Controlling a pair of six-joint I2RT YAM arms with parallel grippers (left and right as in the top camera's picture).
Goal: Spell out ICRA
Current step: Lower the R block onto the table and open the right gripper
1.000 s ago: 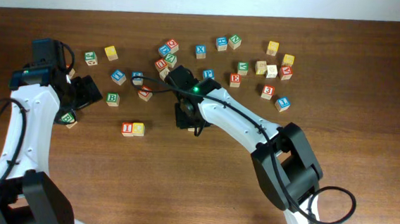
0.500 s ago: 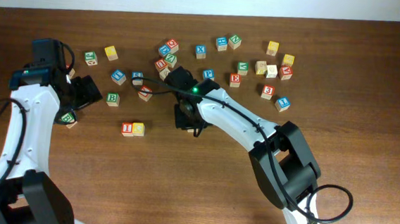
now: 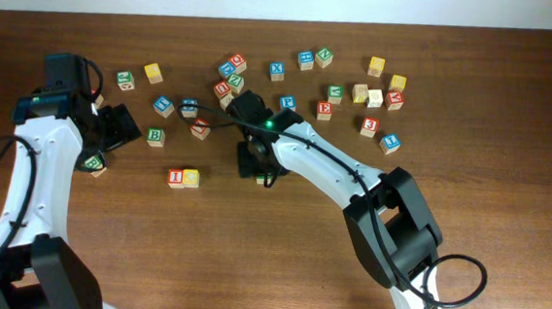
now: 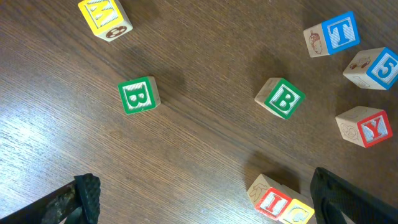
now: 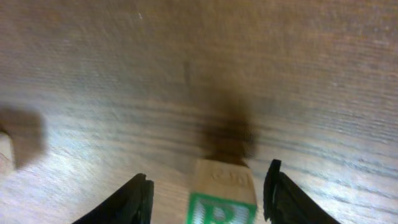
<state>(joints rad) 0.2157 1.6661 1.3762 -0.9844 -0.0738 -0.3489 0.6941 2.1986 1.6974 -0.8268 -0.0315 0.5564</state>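
right arm (image 3: 314,162) nudged slightly left; green block (image 5: 222,199) between right jaws, gap beside it, not clamped. letter half hidden, maybe r. i (image 3: 176,178), c (image 3: 191,178) pair left on table (image 3: 249,260): likely 2 of 4 placed. left jaws wide apart, empty.

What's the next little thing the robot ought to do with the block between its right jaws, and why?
Probably let it go where it stands on the table and back the gripper off. The right gripper appears open around a green-lettered block, likely an R though only its top shows, and the I block and C already sit side by side.
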